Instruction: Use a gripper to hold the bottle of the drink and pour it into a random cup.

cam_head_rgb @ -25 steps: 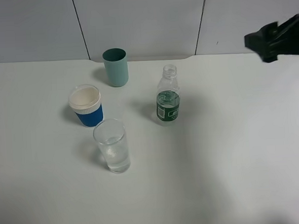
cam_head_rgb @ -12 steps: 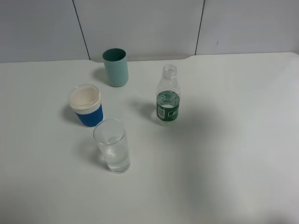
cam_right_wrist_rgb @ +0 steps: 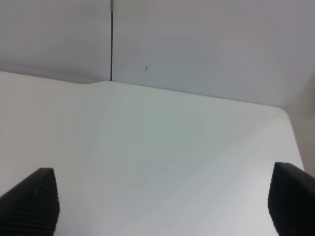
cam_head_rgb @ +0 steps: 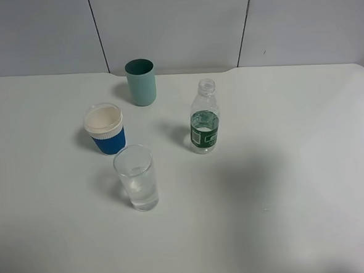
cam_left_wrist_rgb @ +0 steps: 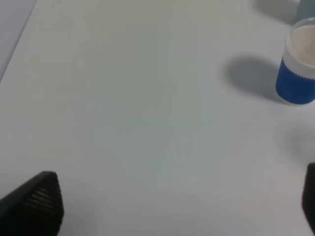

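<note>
The bottle of the drink (cam_head_rgb: 204, 119), clear with a dark green label and no cap, stands upright near the table's middle. The cup (cam_head_rgb: 136, 177), a tall clear glass, stands in front of it to the left. Neither gripper shows in the exterior view. In the left wrist view my left gripper (cam_left_wrist_rgb: 172, 201) is open over bare table, its black fingertips (cam_left_wrist_rgb: 37, 204) far apart. In the right wrist view my right gripper (cam_right_wrist_rgb: 160, 199) is open too, facing the table's far edge and the wall, with nothing between its fingers. The bottle and the glass appear in neither wrist view.
A blue cup with a white rim (cam_head_rgb: 105, 129) (cam_left_wrist_rgb: 298, 69) stands left of the bottle. A teal cup (cam_head_rgb: 141, 81) stands behind it near the back edge. The white table (cam_head_rgb: 284, 186) ends at a grey panelled wall (cam_head_rgb: 175, 25).
The right arm, seen at the upper right of the exterior view one second ago, has withdrawn out of that view. The bottle and cups have not moved.
</note>
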